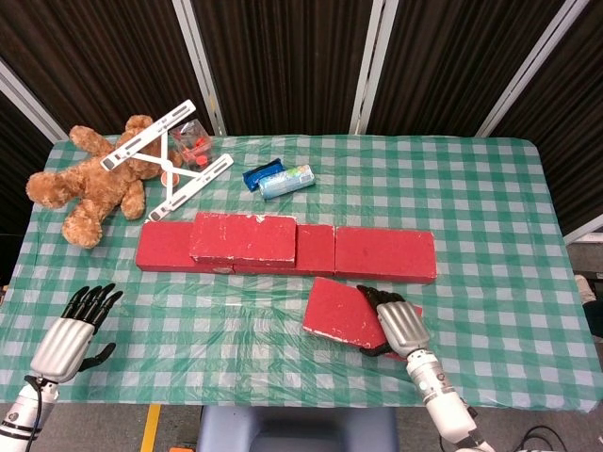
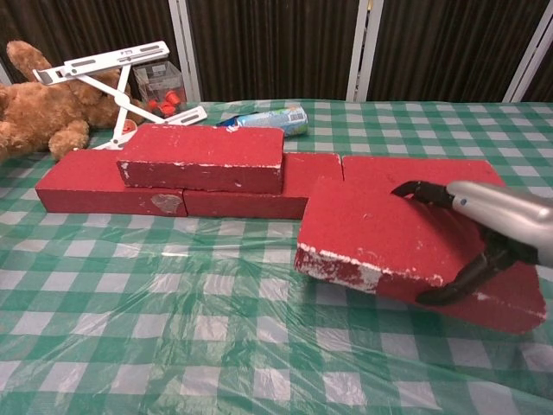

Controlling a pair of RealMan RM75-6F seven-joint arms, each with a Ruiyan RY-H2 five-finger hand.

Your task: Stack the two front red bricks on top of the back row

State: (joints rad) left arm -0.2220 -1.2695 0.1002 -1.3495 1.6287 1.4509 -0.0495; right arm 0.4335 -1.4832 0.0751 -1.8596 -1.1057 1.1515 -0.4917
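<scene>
Chest view: the right hand (image 2: 497, 229) is gripping the brick (image 2: 406, 246), fingers over the far edge, thumb against the near side. The left hand (image 1: 71, 334) is hanging empty, fingers spread.

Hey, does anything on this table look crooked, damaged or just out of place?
The red brick held by the right hand sits skewed to the back row, its front edge chipped white. The stacked brick has chipped edges too. A teddy bear sprawls at the far left.
</scene>
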